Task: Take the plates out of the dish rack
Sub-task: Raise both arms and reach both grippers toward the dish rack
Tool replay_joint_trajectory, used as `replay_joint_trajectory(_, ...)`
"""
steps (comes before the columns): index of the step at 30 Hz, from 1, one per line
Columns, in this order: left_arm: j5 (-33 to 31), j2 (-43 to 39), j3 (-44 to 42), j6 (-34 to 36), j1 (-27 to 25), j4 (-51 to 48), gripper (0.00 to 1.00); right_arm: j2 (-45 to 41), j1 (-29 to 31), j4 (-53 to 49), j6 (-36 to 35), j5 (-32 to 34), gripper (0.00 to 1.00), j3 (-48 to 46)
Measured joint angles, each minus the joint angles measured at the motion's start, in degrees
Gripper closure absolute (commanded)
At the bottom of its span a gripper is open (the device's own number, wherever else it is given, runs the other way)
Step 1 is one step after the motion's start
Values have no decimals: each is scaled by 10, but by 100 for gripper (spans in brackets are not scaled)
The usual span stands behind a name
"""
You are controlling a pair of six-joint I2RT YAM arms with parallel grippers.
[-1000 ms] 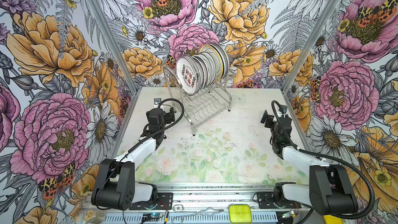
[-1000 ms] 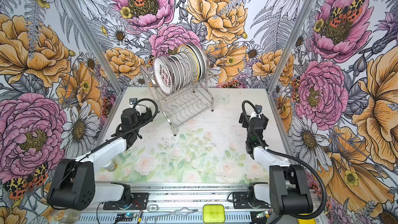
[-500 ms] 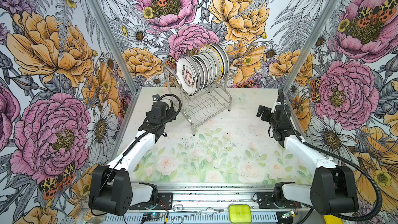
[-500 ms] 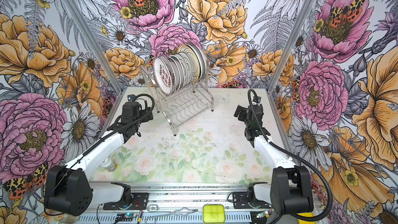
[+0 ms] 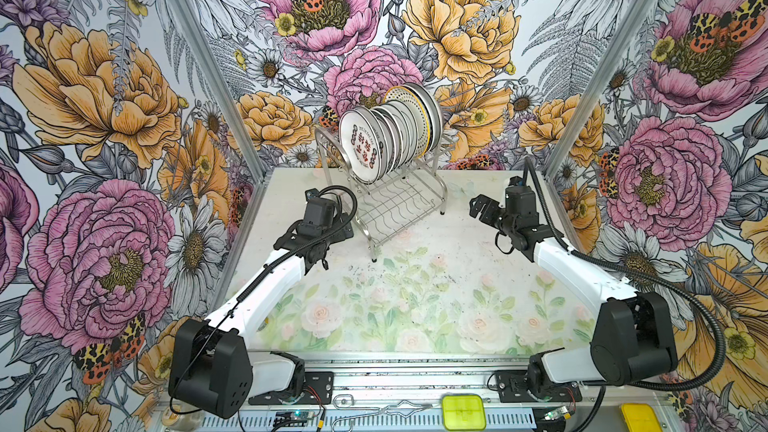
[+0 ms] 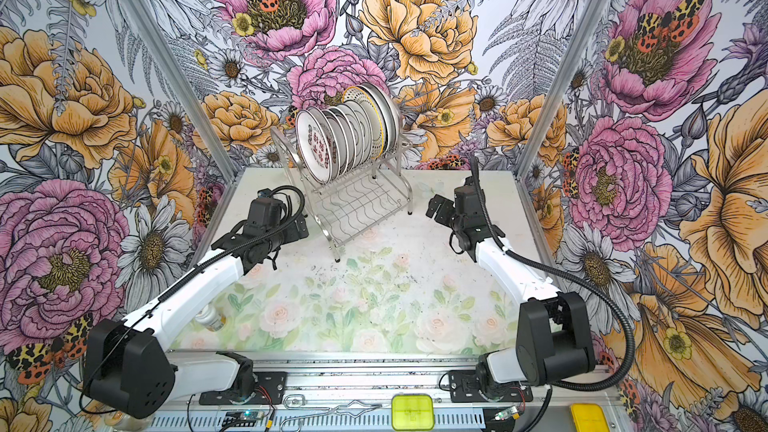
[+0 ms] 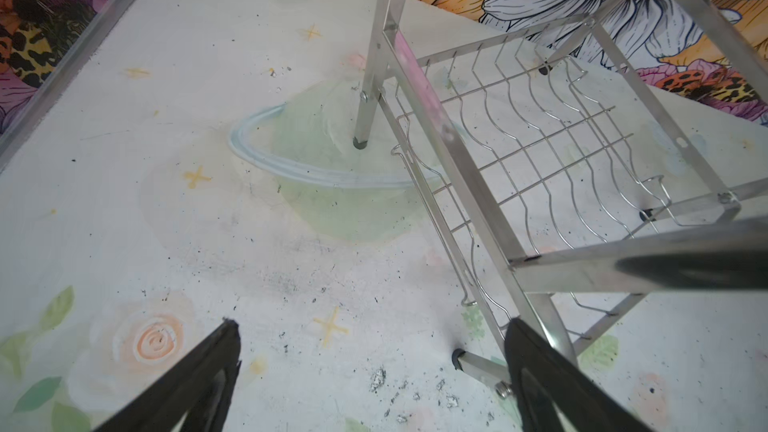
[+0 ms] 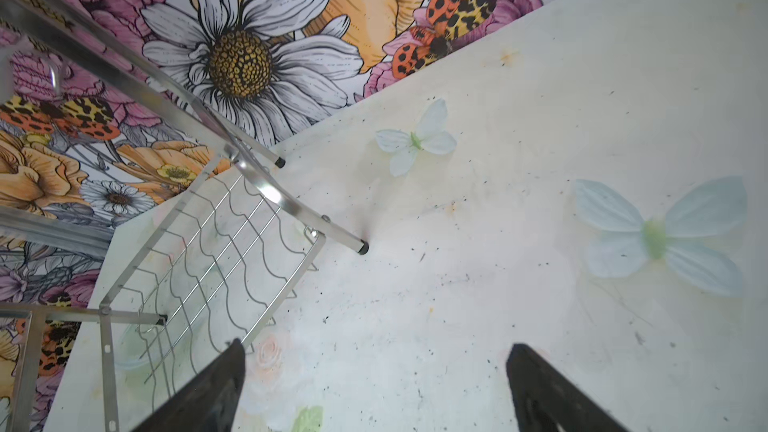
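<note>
**Both top views.** A shiny steel wire dish rack [image 5: 386,201] with 2 levels and thin legs stands in the upper centre of the frame. It is at the back of the pale table painted with roses [image 5: 415,284], close to the floral back wall. The round ceramic plates [image 5: 390,135], mostly white, stand on edge in 1 close row on the rack's upper level; the exact count cannot be told. The front plate, white with red characters [image 5: 363,151], faces the lower left. A larger plate with a yellow rim and black dots [image 5: 409,116] rises near the far end of the row.

**Left arm.** The left gripper [image 7: 372,322] sits left of centre, just beside the rack's near left leg. In the left wrist view its 2 black fingers [image 7: 199,376] are spread wide over bare table. 1 of them overlaps the rack's frame; whether it touches cannot be told.

**Right arm.** The right gripper [image 5: 482,207] sits right of centre, apart from the rack's right end. In the right wrist view its fingers [image 8: 540,384] are likewise spread wide, with only table between them. Neither gripper holds a plate.
</note>
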Motion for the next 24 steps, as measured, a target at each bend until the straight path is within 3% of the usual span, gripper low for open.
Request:
replay_joint_trajectory(14, 12, 0, 0, -54, -51, -11, 1, 181, 32, 25, -15, -11, 9, 111)
replay_joint_trajectory(24, 10, 0, 0, -87, -81, -11, 1, 264, 40, 51, -43, -13, 15, 197)
